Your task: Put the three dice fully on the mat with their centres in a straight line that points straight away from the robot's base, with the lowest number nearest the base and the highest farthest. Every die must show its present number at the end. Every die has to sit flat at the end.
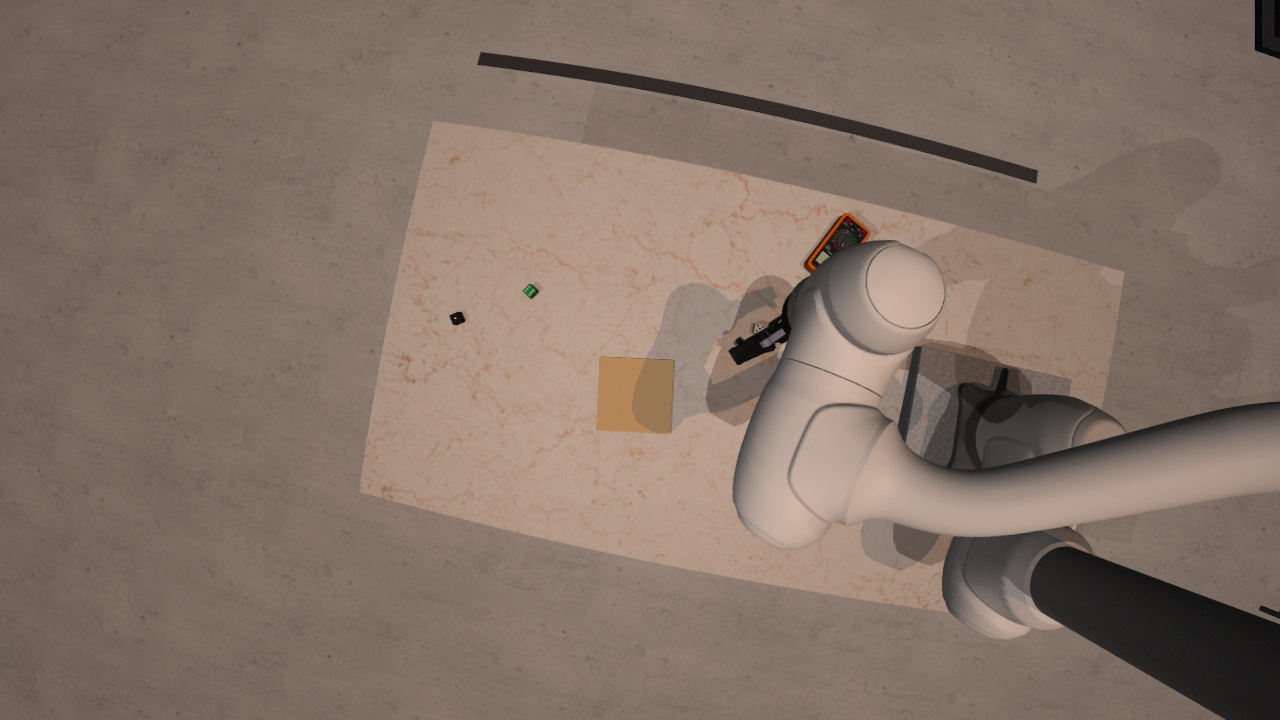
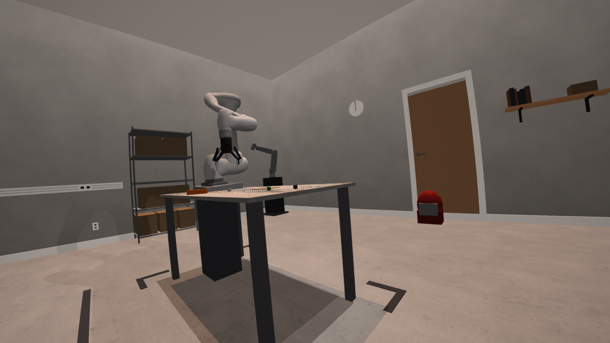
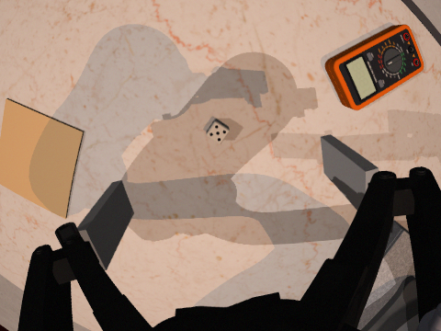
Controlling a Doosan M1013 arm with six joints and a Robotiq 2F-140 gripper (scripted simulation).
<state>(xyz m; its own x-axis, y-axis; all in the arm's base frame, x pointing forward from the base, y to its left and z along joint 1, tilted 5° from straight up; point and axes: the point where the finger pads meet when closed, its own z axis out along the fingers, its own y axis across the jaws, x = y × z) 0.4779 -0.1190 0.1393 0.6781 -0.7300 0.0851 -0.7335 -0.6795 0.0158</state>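
Pale pink marble with rust-coloured veins covers the top of the table (image 1: pixel 501 447) (image 2: pixel 298 193) (image 3: pixel 152 285), and grey concrete floor surrounds it in your top view. Near the short edge away from the base lies a small black die (image 1: pixel 457 317) (image 2: pixel 295 186), with a small green die (image 1: pixel 530 291) (image 2: pixel 268 188) a little further in. Closer to the middle you have the flat, square, orange-tan mat (image 1: pixel 617 394) (image 3: pixel 37 156), partly shaded; all three dice are off it. Your white robot arm (image 1: pixel 841 429) (image 2: pixel 224 121) reaches over the base end, and a small white die with black pips (image 1: pixel 758 327) (image 2: pixel 229 189) (image 3: pixel 218 131) shows beside the black gripper (image 1: pixel 750 324) (image 2: pixel 228 165) (image 3: pixel 224 159). An orange-and-black multimeter (image 1: pixel 836 241) (image 2: pixel 197 191) (image 3: pixel 374 66) rests near one long edge, partly hidden by the arm.

From the exterior view, you can see the gripper above the table, its fingers spread wide and pointing down. The dice look tiny here, so you cannot read their numbers.

Through the wrist view, the gripper is open with nothing between its grey pads (image 3: pixel 110 221). Beyond them, your white die sits flat on the marble, five pips up, between the mat and the multimeter and touching neither.
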